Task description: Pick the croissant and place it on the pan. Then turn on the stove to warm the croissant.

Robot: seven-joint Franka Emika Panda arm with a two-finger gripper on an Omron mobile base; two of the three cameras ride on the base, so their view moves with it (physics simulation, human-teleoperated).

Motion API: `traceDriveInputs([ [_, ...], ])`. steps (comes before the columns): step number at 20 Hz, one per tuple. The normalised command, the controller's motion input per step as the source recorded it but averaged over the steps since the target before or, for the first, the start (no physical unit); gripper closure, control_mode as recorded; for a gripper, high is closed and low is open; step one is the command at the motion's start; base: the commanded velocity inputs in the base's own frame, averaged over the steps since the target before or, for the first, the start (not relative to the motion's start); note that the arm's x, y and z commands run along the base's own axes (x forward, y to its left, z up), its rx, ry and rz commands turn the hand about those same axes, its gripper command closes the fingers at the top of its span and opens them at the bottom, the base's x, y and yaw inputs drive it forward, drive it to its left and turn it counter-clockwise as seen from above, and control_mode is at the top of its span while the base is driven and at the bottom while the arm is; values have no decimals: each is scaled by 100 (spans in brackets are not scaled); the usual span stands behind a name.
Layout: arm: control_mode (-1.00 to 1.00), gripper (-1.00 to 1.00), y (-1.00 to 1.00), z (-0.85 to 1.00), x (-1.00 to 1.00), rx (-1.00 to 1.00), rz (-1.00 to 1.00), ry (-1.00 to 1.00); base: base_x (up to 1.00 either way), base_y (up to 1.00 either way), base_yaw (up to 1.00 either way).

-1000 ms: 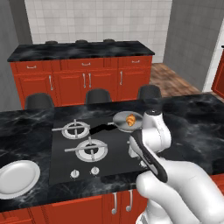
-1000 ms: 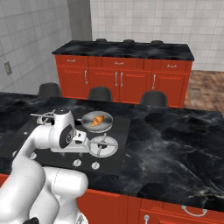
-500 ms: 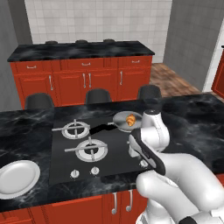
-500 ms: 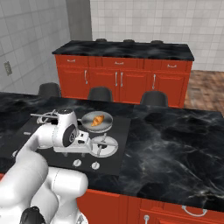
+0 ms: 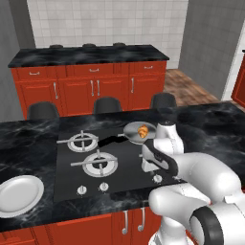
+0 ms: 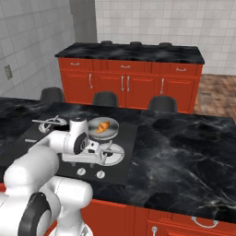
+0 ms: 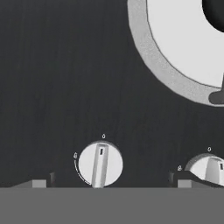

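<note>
**Croissant in the pan, knob not yet gripped: wrong knob was the main risk**

The croissant (image 5: 142, 130) lay in the pan (image 5: 134, 128), which sat on the rear right burner of the stove (image 5: 95, 177); in the right base view I saw the same pastry (image 6: 103, 126) resting inside the pan rim (image 6: 114, 125). So I judged the placing done and only the burner left to light.

My tool (image 7: 114, 183) hung low over the front edge of the stove, spread wide and holding nothing. Its two fingertips (image 7: 39, 183) showed well apart at the bottom of the hand view, with one knob (image 7: 100, 164) between them and a second knob (image 7: 209, 168) close by the other tip. Both knob pointers stood near their zero marks, so I took the stove to be off.

What worried me:
- Four knobs sat in a row, and I could not tell from these views which one fed the pan's burner. Turning the wrong one would light a bare ring.
- The knob was small and smooth. If I closed off-centre, the tips could slip round it without turning it.
- The far tip sat near the neighbouring knob and could nudge it on closing.
</note>
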Motion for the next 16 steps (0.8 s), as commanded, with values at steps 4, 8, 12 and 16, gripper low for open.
traceDriveInputs([
  [4,-100,-100,0,-11,-5,6,0,0,0,0,0],
  [8,-100,-100,0,-29,-14,5,0,0,0,0,0],
  [12,-100,-100,2,-36,-14,3,0,0,0,0,0],
  [16,-100,-100,5,-18,-8,2,0,0,0,0,0],
])
